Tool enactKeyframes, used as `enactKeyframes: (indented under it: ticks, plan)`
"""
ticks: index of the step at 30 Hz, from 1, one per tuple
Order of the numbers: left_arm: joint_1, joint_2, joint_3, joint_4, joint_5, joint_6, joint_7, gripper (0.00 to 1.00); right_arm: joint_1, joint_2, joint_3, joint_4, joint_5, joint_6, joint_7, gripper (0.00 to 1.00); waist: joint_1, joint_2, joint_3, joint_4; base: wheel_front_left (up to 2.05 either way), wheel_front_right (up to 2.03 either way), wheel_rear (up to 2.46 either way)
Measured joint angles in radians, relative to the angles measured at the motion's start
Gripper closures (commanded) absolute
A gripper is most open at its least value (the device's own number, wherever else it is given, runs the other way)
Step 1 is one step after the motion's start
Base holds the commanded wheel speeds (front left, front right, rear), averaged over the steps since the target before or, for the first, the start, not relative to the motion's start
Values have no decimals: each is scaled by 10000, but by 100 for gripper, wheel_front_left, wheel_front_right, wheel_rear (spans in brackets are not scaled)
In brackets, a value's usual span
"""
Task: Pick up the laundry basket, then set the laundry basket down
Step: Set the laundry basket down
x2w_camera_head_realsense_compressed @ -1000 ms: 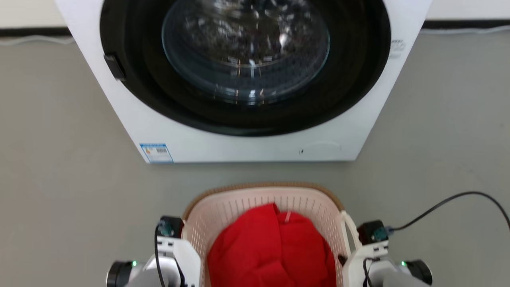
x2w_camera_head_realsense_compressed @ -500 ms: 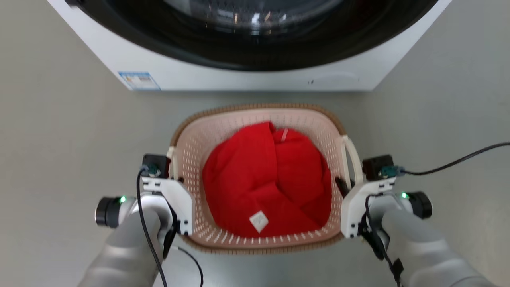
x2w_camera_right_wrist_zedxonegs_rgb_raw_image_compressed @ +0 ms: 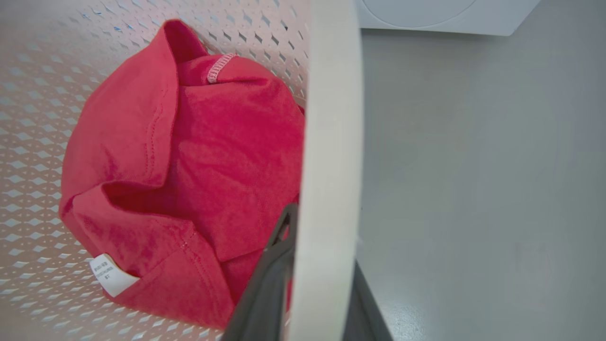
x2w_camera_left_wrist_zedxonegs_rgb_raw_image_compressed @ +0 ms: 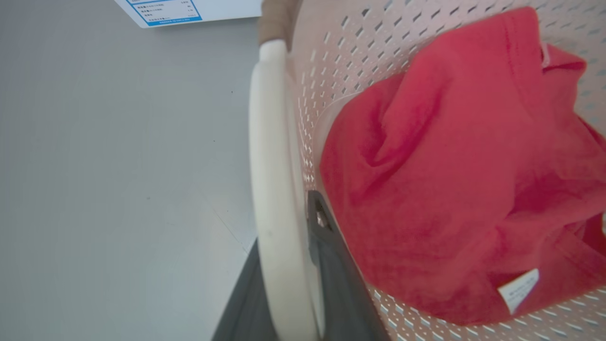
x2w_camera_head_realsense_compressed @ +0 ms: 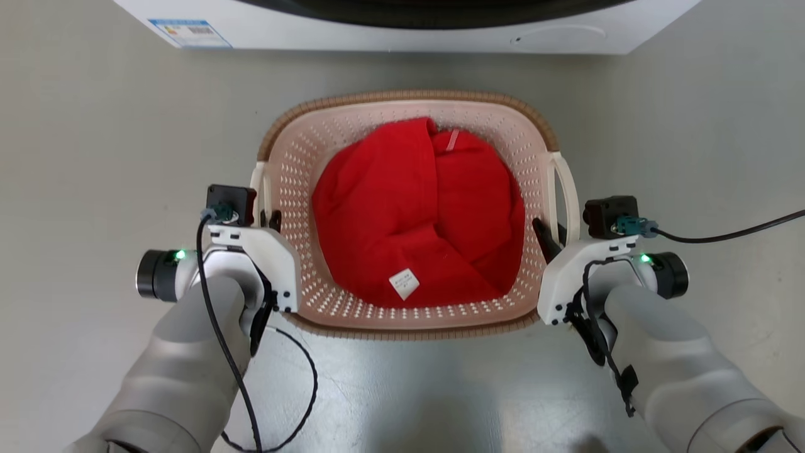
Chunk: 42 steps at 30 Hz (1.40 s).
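The laundry basket (x2w_camera_head_realsense_compressed: 409,97) is cream-white with perforated walls and a brown rim, and it sits before me on the grey floor with a red garment (x2w_camera_head_realsense_compressed: 415,214) inside. My left gripper (x2w_camera_head_realsense_compressed: 267,217) is shut on the basket's white left handle (x2w_camera_left_wrist_zedxonegs_rgb_raw_image_compressed: 267,180), one dark finger (x2w_camera_left_wrist_zedxonegs_rgb_raw_image_compressed: 331,265) inside the wall. My right gripper (x2w_camera_head_realsense_compressed: 556,236) is shut on the white right handle (x2w_camera_right_wrist_zedxonegs_rgb_raw_image_compressed: 331,142), its inner finger (x2w_camera_right_wrist_zedxonegs_rgb_raw_image_compressed: 272,270) just inside the wall. I cannot tell whether the basket's base touches the floor.
The washer's white lower front (x2w_camera_head_realsense_compressed: 390,34) runs along the top edge, just beyond the basket. A black cable (x2w_camera_head_realsense_compressed: 729,236) trails right from my right wrist. Open grey floor (x2w_camera_head_realsense_compressed: 94,126) lies on both sides.
The head camera has tipped downward, so the washer has slid to the top edge and the whole basket has come into view. Both grippers stay shut on the handles.
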<state>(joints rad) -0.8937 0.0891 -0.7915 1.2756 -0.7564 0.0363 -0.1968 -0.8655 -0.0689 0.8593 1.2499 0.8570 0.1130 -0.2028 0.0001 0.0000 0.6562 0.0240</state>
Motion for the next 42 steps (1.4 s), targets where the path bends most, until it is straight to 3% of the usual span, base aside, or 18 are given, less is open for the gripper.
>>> enactKeyframes:
  ticks: [24, 42]
  plan:
    - [-896, 127, 86, -186, 184, 90, -499, 100, -903, 19, -150, 238, 0, 12, -447, 100, 0, 0, 1393, -5, 0, 0, 0]
    - [-1063, 337, 451, -736, 476, 251, -504, 100, -1229, 21, -1011, 79, -518, 13, -451, 100, 0, 0, 1872, -161, 0, 0, 0]
